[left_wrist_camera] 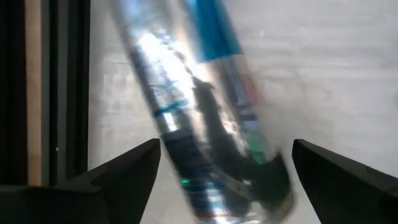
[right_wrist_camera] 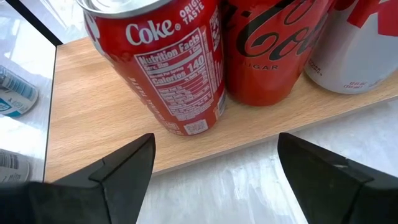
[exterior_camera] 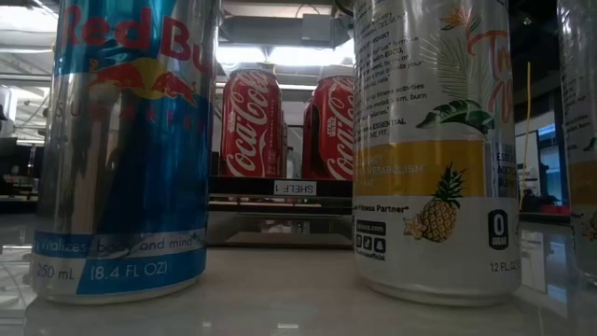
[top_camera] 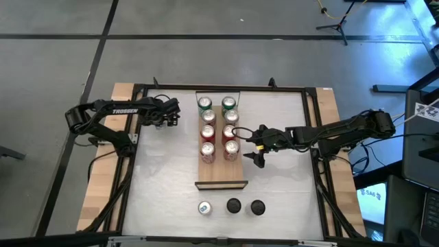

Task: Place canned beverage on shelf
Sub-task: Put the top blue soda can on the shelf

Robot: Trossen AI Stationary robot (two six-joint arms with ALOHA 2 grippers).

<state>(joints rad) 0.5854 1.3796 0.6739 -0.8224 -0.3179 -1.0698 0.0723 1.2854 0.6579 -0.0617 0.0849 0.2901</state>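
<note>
The shelf (top_camera: 221,175), a light-wood plank, lies mid-table with several cans standing on it in two rows (top_camera: 218,129). My left gripper (top_camera: 170,114) is at the far left of the shelf, pointing steeply down and open. In the left wrist view a silver and blue can (left_wrist_camera: 186,106) slants across the white table between its fingers (left_wrist_camera: 227,149). My right gripper (top_camera: 257,147) hovers open at the shelf's right side. It faces a red Coke can (right_wrist_camera: 155,62) on the plank (right_wrist_camera: 106,124) and has nothing between its fingers (right_wrist_camera: 214,162). My left gripper comes at the silver and blue can from above, with one finger (left_wrist_camera: 134,165) on each long side of it. I cannot tell whether either finger touches the can.
Three loose cans stand near the table's front edge: a Red Bull can (exterior_camera: 126,149), a white pineapple can (exterior_camera: 434,149) and a third (top_camera: 257,206). The black table frame (top_camera: 137,89) runs close to the left gripper. White tabletop lies on both sides of the shelf.
</note>
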